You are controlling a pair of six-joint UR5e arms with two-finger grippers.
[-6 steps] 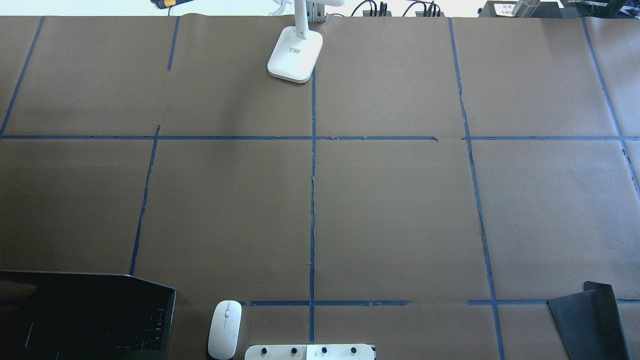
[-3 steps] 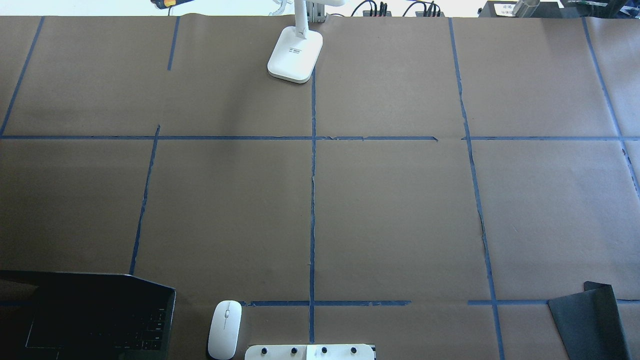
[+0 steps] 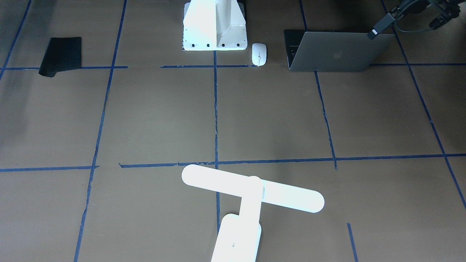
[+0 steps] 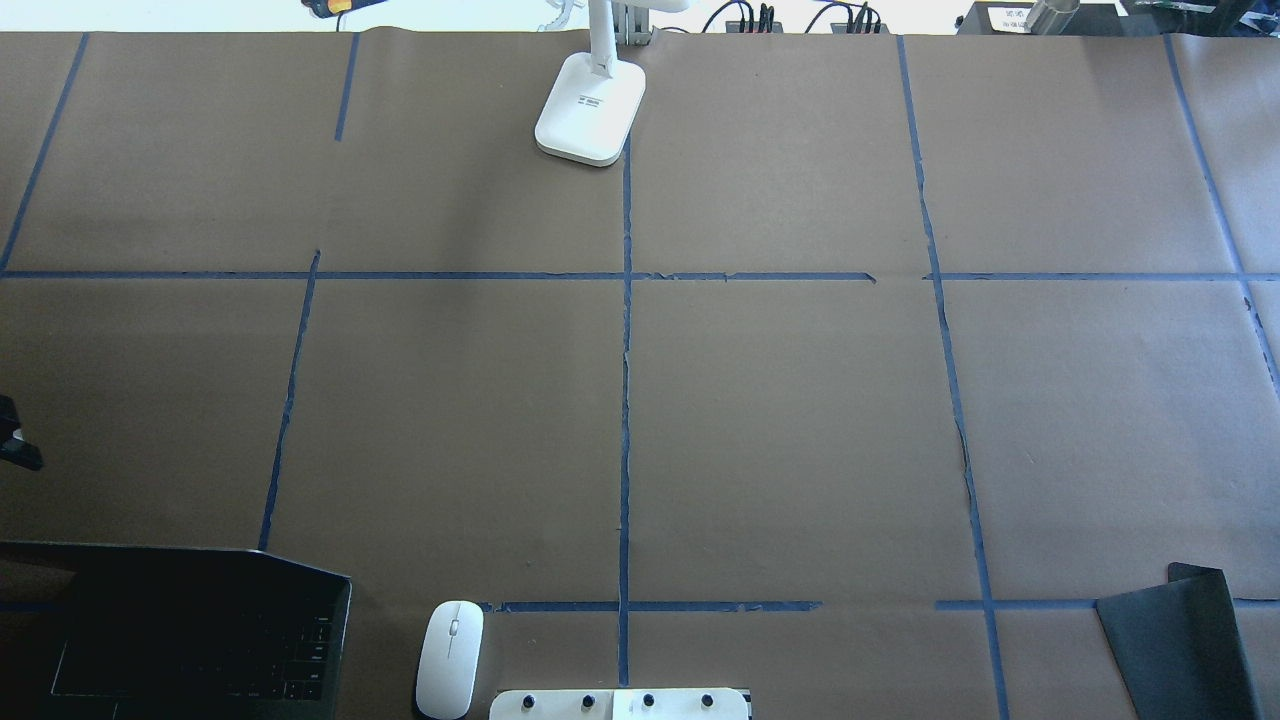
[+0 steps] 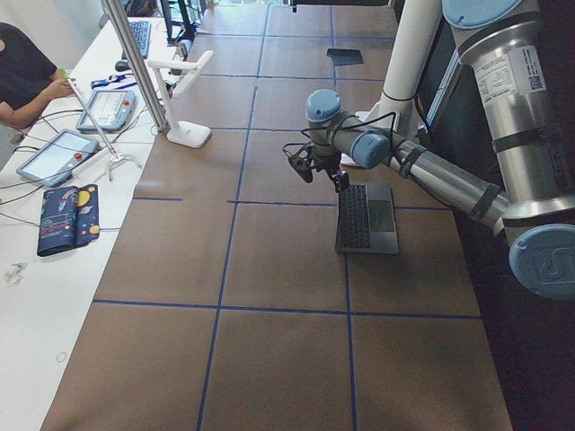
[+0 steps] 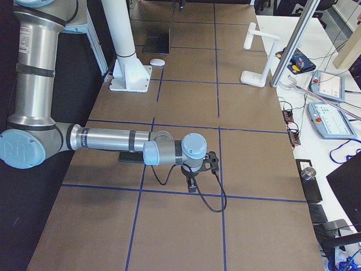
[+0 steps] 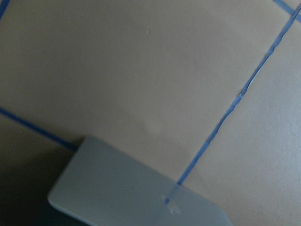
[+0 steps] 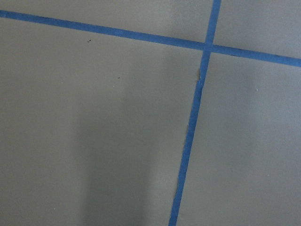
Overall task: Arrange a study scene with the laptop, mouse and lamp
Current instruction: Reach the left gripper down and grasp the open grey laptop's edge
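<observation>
- A dark sliver of your left arm now shows at the left edge of the overhead view; 0.5 s ago that edge showed only paper. The left gripper (image 5: 319,171) is moving in over the table just beyond the slim grey metal laptop (image 3: 338,54).
- Its jaws are wide apart. The jaws are also wide apart on the right gripper (image 6: 192,185), which hangs low over bare brown paper and appears only in the side view.
- The laptop sits open at the robot's near left corner, keyboard towards the base; its lid fills the bottom of the left wrist view.
- The small white oval mouse (image 3: 259,54) lies just beside the white bolted pedestal (image 3: 214,29), between it and the laptop.
- The white T-shaped desk lamp (image 3: 251,191) stands at the far edge, well apart from both.
- None of the 3 has shifted, so expect the laptop to be handled first.
- The flat black mat (image 3: 60,54) lies on the robot's right.
</observation>
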